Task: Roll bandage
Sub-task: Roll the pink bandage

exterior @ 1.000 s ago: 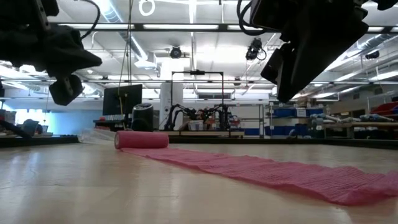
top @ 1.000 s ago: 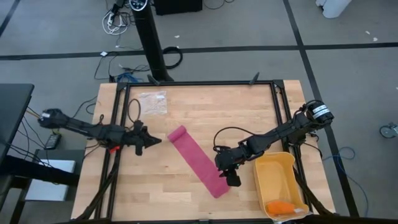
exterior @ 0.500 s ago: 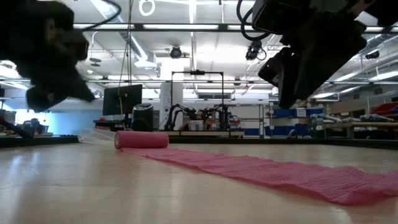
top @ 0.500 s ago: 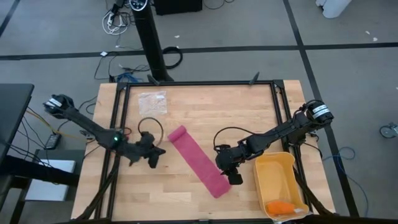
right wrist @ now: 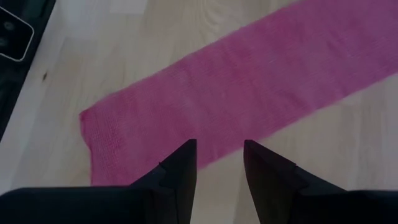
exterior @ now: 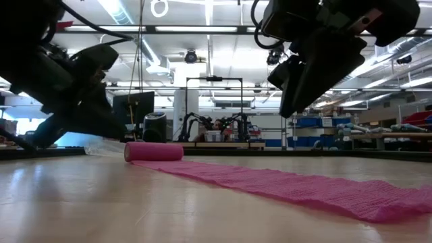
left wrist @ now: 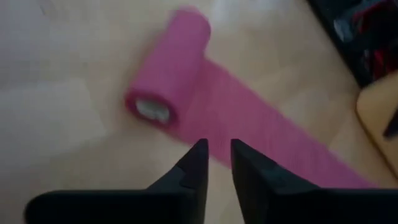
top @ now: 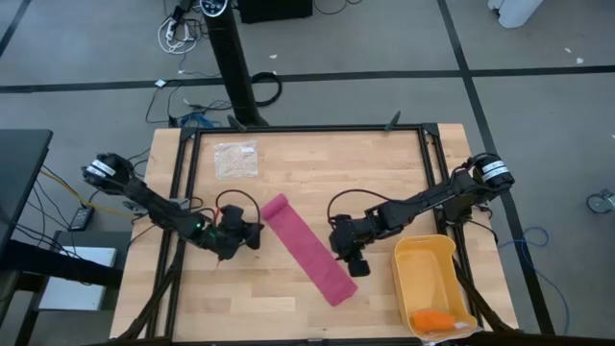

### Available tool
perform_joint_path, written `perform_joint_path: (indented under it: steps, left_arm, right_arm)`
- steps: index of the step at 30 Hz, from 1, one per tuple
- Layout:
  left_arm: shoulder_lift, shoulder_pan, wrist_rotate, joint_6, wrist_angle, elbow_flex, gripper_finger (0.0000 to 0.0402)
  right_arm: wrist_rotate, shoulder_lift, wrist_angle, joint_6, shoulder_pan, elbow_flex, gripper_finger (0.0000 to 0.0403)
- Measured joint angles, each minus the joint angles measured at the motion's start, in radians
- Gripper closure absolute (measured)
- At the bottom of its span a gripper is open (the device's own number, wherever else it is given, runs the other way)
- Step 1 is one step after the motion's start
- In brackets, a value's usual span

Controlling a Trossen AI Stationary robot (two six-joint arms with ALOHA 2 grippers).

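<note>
Fingers (left wrist: 217, 163) parted, above bandage (left wrist: 186, 87)

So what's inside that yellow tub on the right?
A small orange object lies at the near end of the yellow tub. The remaining floor of the tub looks bare. What the orange thing is cannot be told, and the tub's wall may hide part of it.
</note>
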Motion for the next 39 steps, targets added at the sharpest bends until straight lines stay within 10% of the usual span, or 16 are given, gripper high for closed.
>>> perform_joint_path:
  steps: [13, 39]
  left_arm:
    - [0.004, 0.057, 0.029, -0.052, 0.088, -0.060, 0.0246]
    - [0.148, 0.129, 0.020, 0.001, 0.317, -0.072, 0.0243]
  right_arm:
    - [0.000, 0.000, 0.019, -0.015, -0.003, 0.000, 0.0273]
    - [0.029, 0.000, 0.023, -0.050, -0.009, 0.000, 0.0276]
